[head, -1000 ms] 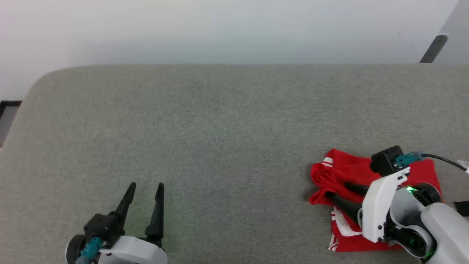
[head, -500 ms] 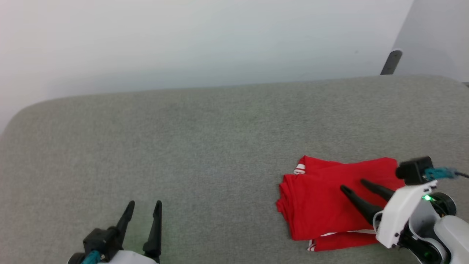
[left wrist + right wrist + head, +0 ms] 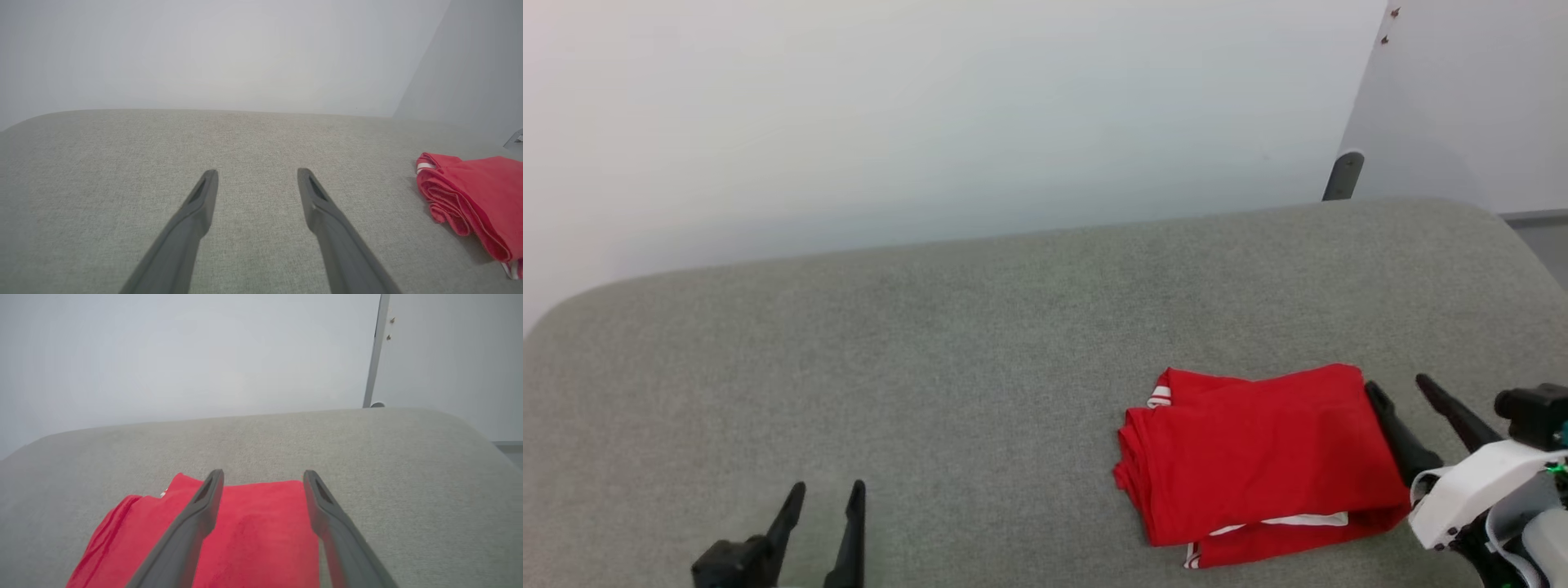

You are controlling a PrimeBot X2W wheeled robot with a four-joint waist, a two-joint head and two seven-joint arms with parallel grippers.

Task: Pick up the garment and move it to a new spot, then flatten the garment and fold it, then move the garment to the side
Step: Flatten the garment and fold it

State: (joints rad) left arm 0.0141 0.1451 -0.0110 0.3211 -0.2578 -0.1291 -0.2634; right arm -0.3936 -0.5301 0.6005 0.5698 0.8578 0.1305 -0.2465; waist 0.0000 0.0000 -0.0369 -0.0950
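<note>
The garment (image 3: 1258,457) is a red shirt folded into a compact block, with a little white and striped trim showing at its edges, lying on the right part of the grey padded surface (image 3: 931,343). My right gripper (image 3: 1401,385) stands open just off the garment's right edge, holding nothing. In the right wrist view its fingers (image 3: 204,506) hover over the garment (image 3: 253,535). My left gripper (image 3: 823,490) is open at the lower left, far from the cloth. In the left wrist view the garment (image 3: 474,196) lies at the right edge.
A pale wall rises behind the padded surface. A dark post (image 3: 1342,175) stands at the back right beside a grey panel (image 3: 1462,106). The surface's rounded right edge (image 3: 1527,245) is near the garment.
The head camera has swung right and tilted up. My right gripper has drawn back off the garment to its right edge, leaving the folded cloth lying flat. The left gripper stays put.
</note>
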